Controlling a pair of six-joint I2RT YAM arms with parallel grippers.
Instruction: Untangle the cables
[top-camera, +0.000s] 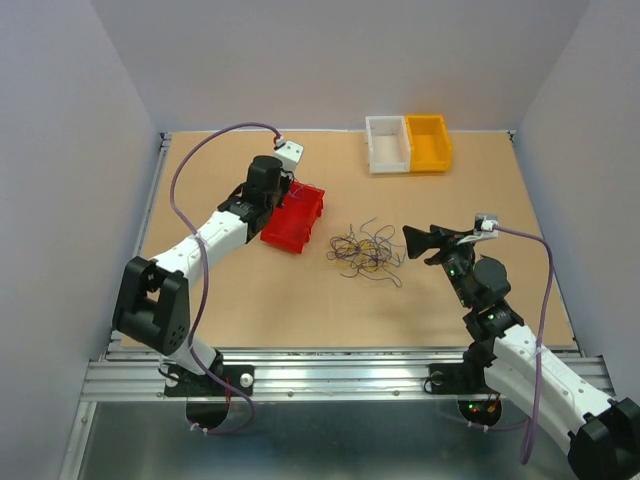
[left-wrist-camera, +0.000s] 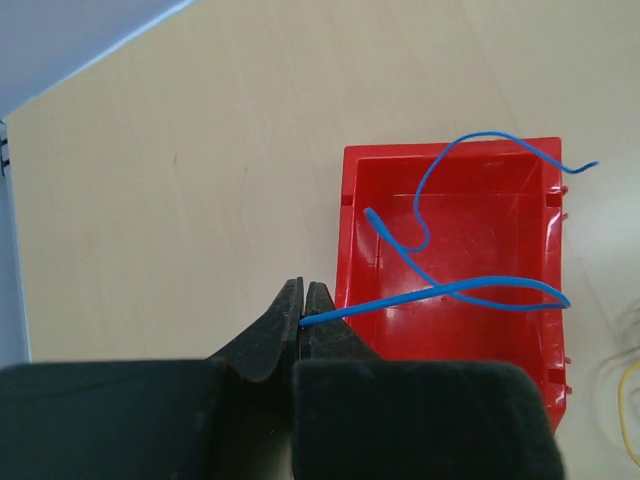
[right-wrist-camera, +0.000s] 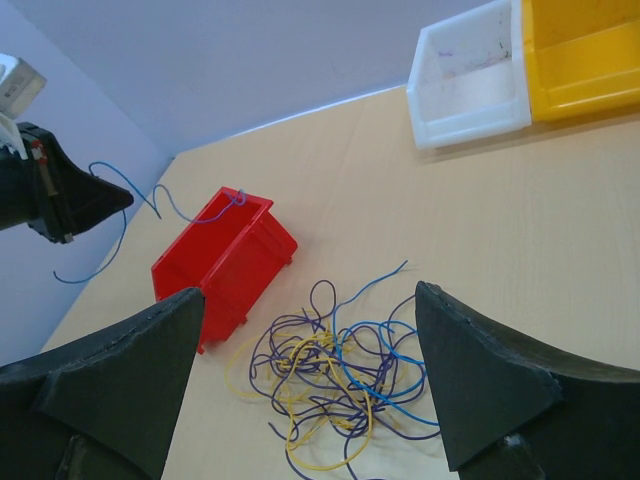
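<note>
Left gripper clamps one blue wire partway along, above the red bin. Right gripper stands wide apart — the cables lie just ahead, limp, featherlight — pinch a loose outer end.

I see a red bin lying open side up just ahead of and below my left hand, on the tan tabletop. Well ahead of my right hand, off to its right, a white bin and a yellow bin stand side by side against each other.
</note>
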